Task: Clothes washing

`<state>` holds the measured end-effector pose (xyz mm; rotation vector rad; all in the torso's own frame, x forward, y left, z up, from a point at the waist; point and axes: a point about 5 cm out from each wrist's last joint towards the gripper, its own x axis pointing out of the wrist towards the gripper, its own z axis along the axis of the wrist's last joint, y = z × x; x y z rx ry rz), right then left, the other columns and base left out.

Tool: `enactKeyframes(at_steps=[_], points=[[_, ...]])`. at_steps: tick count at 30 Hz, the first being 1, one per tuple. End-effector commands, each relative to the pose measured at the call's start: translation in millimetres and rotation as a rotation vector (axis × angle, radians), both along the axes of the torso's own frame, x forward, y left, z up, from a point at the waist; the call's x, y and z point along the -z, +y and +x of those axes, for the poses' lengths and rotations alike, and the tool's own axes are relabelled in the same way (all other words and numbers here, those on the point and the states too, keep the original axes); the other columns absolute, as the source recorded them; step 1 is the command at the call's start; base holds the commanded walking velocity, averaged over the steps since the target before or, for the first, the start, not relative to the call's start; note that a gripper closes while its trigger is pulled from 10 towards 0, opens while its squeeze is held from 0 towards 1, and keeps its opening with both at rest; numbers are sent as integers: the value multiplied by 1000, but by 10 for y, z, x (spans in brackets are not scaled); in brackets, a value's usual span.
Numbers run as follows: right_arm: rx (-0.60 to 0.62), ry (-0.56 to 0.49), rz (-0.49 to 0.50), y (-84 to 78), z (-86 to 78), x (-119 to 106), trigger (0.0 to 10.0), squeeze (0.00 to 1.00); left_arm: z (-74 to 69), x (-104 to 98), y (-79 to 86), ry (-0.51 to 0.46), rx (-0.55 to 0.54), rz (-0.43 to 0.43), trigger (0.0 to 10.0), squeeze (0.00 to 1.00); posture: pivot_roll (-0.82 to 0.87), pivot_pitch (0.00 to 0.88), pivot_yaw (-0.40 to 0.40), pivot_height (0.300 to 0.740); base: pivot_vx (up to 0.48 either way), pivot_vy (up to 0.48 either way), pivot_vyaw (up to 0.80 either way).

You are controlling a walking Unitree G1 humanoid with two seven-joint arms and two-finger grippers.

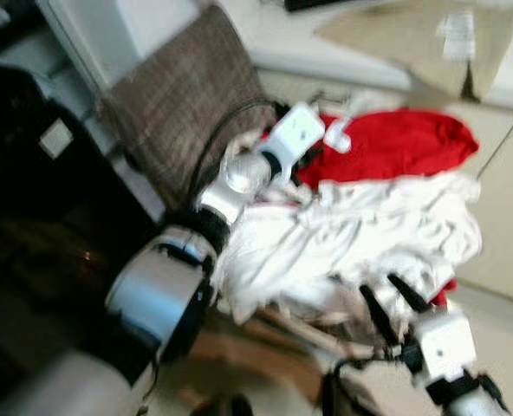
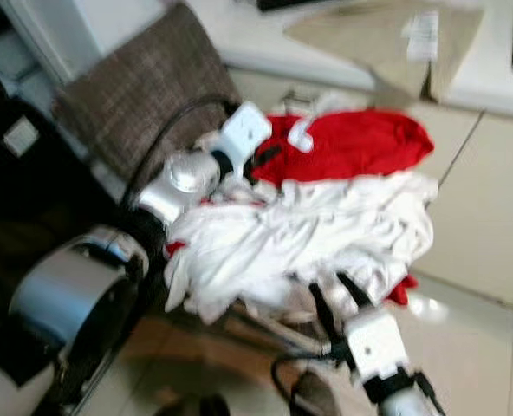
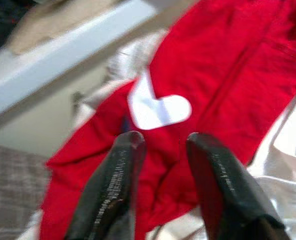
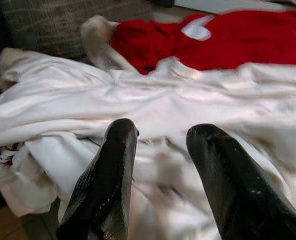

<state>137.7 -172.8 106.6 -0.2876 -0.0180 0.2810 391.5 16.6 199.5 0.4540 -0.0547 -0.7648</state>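
A heap of laundry lies on a chair: crumpled white clothes in front and a red garment behind them. The red garment carries a white heart-shaped patch. My left gripper hovers open just above the red cloth, close to that patch, with nothing between its fingers. At the near edge of the white clothes my right gripper points into the pile; in the right wrist view the right gripper is open and holds nothing.
A grey-brown woven cushion leans behind the pile on the left. A dark bulky object stands at the far left. A white ledge with a beige cloth runs along the back. Pale floor tiles lie to the right.
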Motion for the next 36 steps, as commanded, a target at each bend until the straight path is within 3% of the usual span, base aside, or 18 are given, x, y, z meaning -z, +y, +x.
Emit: enactKeyframes(at_steps=[1,11,17,22,24,25,29,33,34,35,36], points=[[23,11,0,41,-103,-28,10000,0,21,2,23,16,-12,43,10000,1000,-446,273,221,740,0,0,0],[103,56,1,72,-382,3,10000,0,-8,0,-89,43,15,42,10000,1000,-506,325,266,740,0,0,0],[84,108,-70,68,-627,60,10000,0,58,-288,-105,-26,-30,-40,10000,1000,-530,331,266,740,0,0,0],[90,120,-84,32,-675,90,10000,0,76,-386,-97,-48,-33,-66,10000,1000,-534,328,264,740,0,0,0],[96,120,-86,4,-669,109,10000,0,54,-342,-144,-71,-30,-16,10000,1000,-536,328,258,740,0,0,0],[99,121,-88,-8,-673,125,10000,0,23,-244,-185,-56,-17,13,10000,0,-536,327,252,740,0,0,0],[92,128,-94,-46,-699,194,10000,0,-79,52,-265,10,30,75,10000,0,-536,330,238,740,0,0,0],[88,130,-96,-65,-697,207,10000,0,-133,190,-290,35,50,105,10000,0,-529,332,230,740,0,0,0],[86,127,-95,-68,-686,206,10000,0,-148,237,-293,46,50,112,3725,0,-529,332,230,740,0,0,0],[82,122,-92,-66,-669,200,10000,0,-160,271,-296,52,52,121,0,0,-529,332,230,740,0,0,0],[82,122,-92,-66,-669,200,10000,0,-160,271,-296,52,52,121,0,0,-529,332,230,740,0,0,0]])
